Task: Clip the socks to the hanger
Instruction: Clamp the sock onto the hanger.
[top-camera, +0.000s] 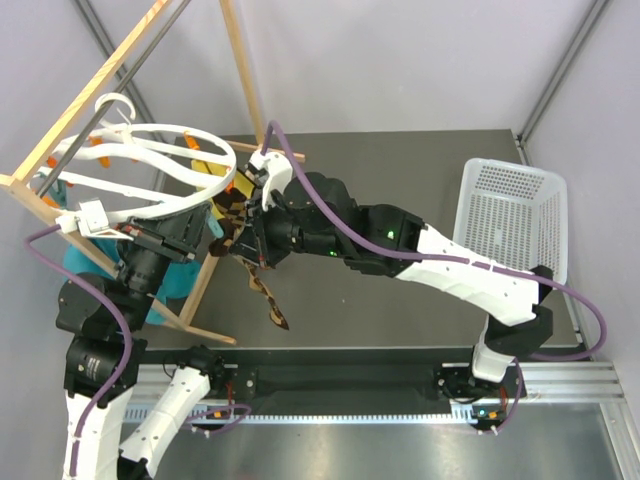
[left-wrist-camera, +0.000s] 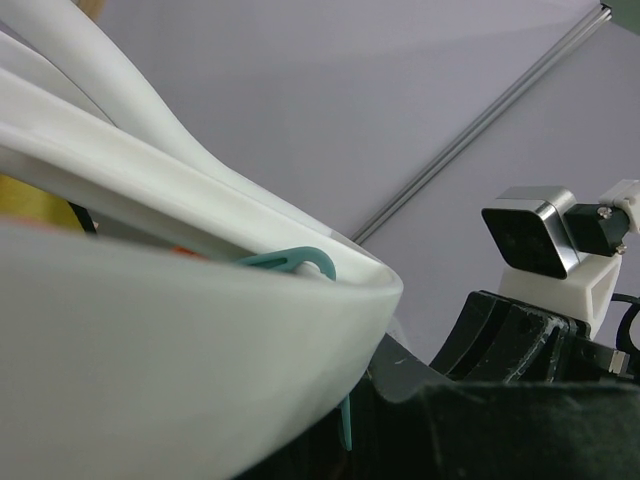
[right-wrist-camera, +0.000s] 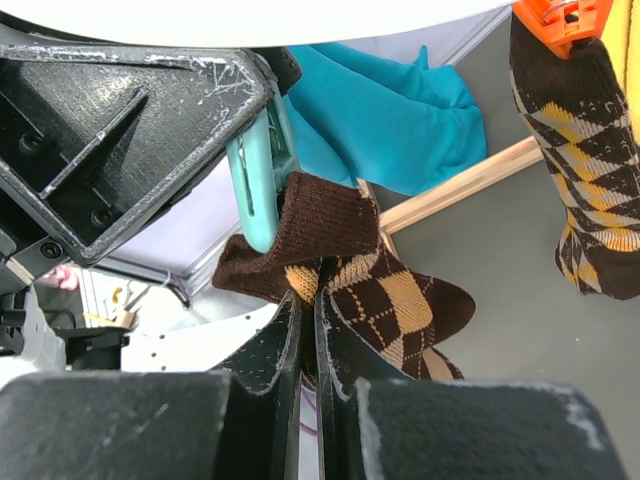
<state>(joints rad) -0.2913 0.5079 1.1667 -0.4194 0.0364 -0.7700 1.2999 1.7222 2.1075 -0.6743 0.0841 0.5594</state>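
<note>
The white ring hanger (top-camera: 215, 150) hangs at the upper left and fills the left wrist view (left-wrist-camera: 180, 330). My left gripper (top-camera: 205, 232) is at its near rim, its dark fingers (left-wrist-camera: 480, 420) pressed on a teal clip (left-wrist-camera: 300, 260) under the rim. My right gripper (right-wrist-camera: 308, 300) is shut on one argyle sock (right-wrist-camera: 400, 290), holding its dark brown cuff up against that teal clip (right-wrist-camera: 258, 170). The rest of the sock dangles below (top-camera: 262, 285). The other argyle sock (right-wrist-camera: 585, 170) hangs from an orange clip (right-wrist-camera: 562, 15).
The wooden frame rack (top-camera: 245, 70) carries the hanger. A teal cloth (right-wrist-camera: 390, 120) and a yellow cloth (top-camera: 243, 187) hang close by. A white mesh basket (top-camera: 512, 215) stands at the right on the dark table.
</note>
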